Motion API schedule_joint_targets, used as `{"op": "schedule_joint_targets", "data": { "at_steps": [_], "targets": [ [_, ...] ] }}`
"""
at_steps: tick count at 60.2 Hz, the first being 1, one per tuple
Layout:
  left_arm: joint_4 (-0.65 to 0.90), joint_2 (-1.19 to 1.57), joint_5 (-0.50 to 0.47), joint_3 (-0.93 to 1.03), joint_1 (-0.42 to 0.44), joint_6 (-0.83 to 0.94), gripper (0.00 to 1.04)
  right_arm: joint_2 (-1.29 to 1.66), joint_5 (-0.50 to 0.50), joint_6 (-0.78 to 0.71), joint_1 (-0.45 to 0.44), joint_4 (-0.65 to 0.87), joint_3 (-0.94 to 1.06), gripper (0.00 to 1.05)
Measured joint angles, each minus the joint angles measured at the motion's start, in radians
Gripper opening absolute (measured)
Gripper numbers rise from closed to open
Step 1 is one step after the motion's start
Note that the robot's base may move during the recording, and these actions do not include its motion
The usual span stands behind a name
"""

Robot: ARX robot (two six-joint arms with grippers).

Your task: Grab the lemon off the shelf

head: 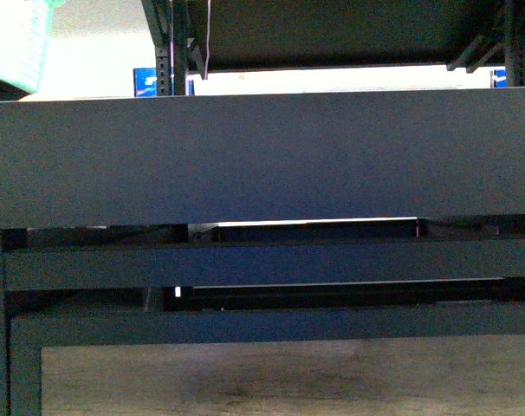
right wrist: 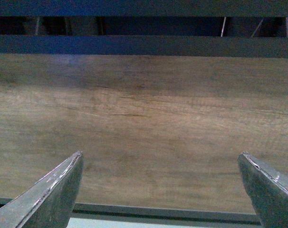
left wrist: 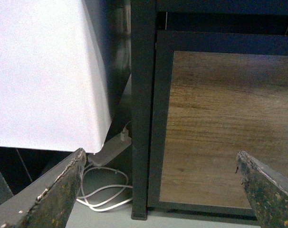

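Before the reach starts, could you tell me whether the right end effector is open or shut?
The right end effector is open: its fingers stand wide apart, with only the wood panel showing between them.

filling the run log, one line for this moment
lemon not in view | shelf ahead | left gripper open, empty | right gripper open, empty

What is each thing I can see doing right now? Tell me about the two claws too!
left gripper: open, holding nothing.
right gripper: open, holding nothing.
shelf: standing upright, its black tray edge fills the front view.
wooden panel: set in the shelf's black frame, bare.
white cable: lying in loose loops on the floor.
lemon: not in view.
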State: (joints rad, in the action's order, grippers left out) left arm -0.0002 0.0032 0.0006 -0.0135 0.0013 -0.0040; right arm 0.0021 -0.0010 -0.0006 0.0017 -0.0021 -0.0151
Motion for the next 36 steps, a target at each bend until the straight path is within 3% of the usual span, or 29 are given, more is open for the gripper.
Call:
{"op": "schedule_joint_targets", "data": {
  "at_steps": [36],
  "targets": [
    [0.000,0.000,0.000,0.000,0.000,0.000,0.97,0.001,0.000,0.000,0.000,0.000,0.000,0.97]
  ]
}}
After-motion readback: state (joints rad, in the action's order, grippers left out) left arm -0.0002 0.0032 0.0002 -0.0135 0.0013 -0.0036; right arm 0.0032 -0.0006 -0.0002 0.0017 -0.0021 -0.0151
